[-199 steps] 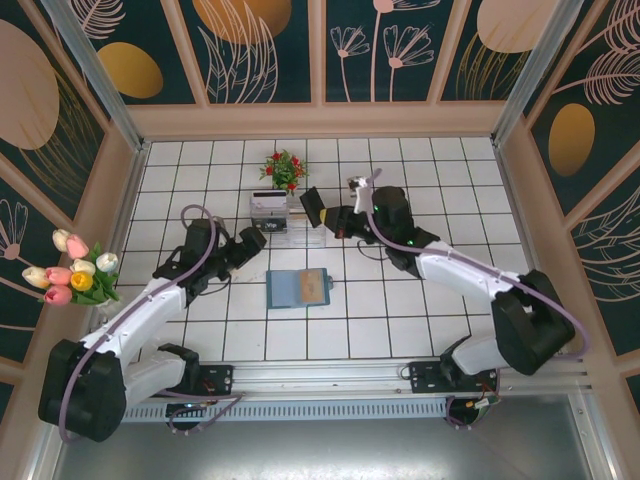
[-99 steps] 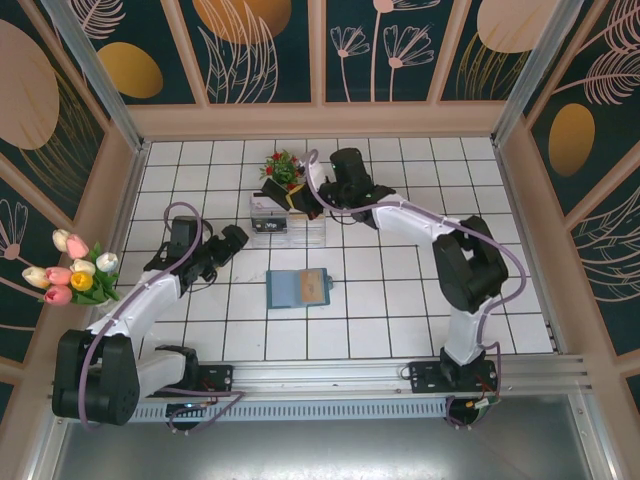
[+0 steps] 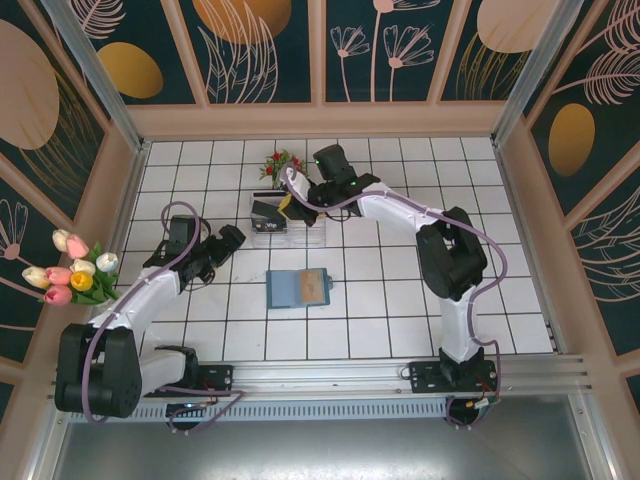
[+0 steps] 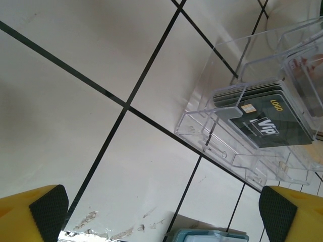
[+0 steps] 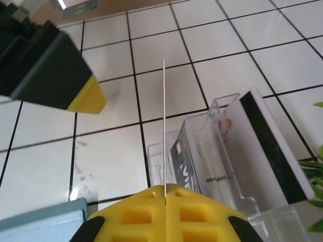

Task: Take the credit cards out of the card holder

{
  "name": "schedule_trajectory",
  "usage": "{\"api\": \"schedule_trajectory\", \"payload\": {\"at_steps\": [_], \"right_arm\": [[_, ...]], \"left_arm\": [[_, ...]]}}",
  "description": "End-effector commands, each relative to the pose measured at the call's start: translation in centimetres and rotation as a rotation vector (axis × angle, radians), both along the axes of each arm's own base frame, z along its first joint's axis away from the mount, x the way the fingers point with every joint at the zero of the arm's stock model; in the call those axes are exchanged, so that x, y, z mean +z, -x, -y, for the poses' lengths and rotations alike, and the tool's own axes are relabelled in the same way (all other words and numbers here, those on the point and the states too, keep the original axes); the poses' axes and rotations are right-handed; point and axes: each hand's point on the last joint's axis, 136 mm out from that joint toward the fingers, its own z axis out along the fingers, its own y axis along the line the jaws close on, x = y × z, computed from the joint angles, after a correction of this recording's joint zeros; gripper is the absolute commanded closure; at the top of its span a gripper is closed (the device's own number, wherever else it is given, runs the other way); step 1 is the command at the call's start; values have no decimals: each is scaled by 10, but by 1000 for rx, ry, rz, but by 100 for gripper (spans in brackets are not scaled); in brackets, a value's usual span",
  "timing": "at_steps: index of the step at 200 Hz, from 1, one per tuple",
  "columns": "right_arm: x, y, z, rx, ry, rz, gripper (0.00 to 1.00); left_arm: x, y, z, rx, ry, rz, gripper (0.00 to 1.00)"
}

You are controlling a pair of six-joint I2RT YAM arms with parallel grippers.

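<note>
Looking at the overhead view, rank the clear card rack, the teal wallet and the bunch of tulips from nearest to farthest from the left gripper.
1. The clear acrylic card rack, just right of the left gripper and slightly farther up the table.
2. The teal card holder, to its right and closer to the arm bases.
3. The tulip bunch, far off by the left wall.

Robot test booth, tiled floor (image 3: 500, 260), floral wall panels (image 3: 262, 50)
</note>
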Motion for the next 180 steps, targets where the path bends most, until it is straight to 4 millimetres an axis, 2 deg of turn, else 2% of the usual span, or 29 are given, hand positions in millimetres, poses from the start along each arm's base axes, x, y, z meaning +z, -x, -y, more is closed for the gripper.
{"api": "schedule_trajectory", "payload": {"at_steps": [1, 64, 180], "right_arm": [[-13, 15, -5, 111, 41, 36, 100], [-34, 0, -8, 89, 132, 82, 100], [-48, -15, -14, 109, 201, 130, 100]], "left_arm": [[8, -9, 3, -5, 31, 20, 1], [7, -7, 3, -8, 27, 17, 2], [4, -3, 9, -46, 43, 8, 2]]}}
